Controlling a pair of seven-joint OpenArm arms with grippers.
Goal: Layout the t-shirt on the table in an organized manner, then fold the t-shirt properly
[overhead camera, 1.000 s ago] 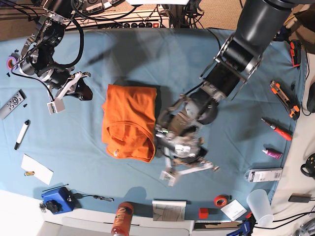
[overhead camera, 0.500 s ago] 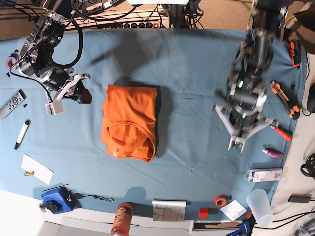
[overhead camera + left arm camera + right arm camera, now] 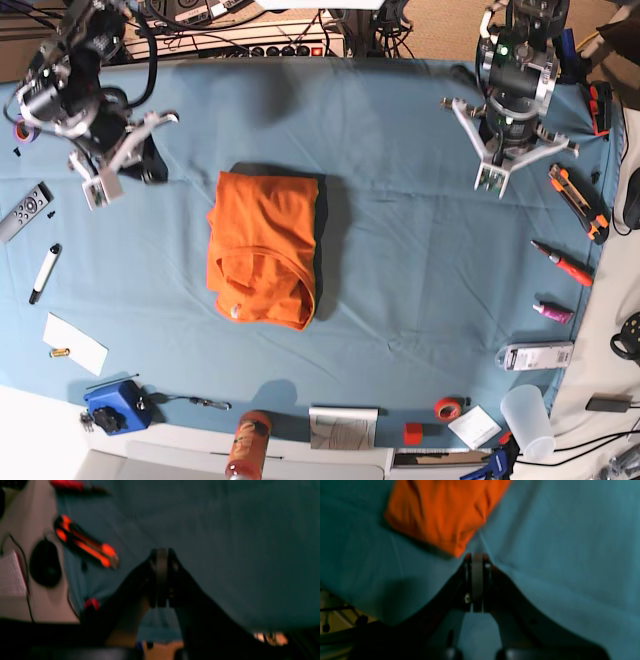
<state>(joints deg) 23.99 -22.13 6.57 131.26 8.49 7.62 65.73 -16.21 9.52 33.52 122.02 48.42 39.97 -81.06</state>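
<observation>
The orange t-shirt [image 3: 263, 250] lies folded into a compact upright rectangle in the middle of the teal-covered table [image 3: 400, 300]. My left gripper [image 3: 490, 180] is at the far right of the table, well away from the shirt, shut on nothing [image 3: 162, 552]; the shirt does not show in the left wrist view. My right gripper [image 3: 100, 190] hovers at the far left, also apart from the shirt. In the right wrist view it is shut and empty [image 3: 477, 556], with a corner of the t-shirt [image 3: 445, 512] just beyond its tip.
An orange box cutter [image 3: 578, 200] [image 3: 85, 546], a red pen [image 3: 562, 264] and a black mouse [image 3: 45, 563] lie at the right edge. A remote [image 3: 25, 210] and marker [image 3: 45, 272] are at the left. A cup [image 3: 527, 420], can [image 3: 248, 445] and blue device [image 3: 115, 405] line the front.
My left arm swung from the shirt's right edge to the table's far right corner. The right arm drew back and up at the left. The shirt stayed put.
</observation>
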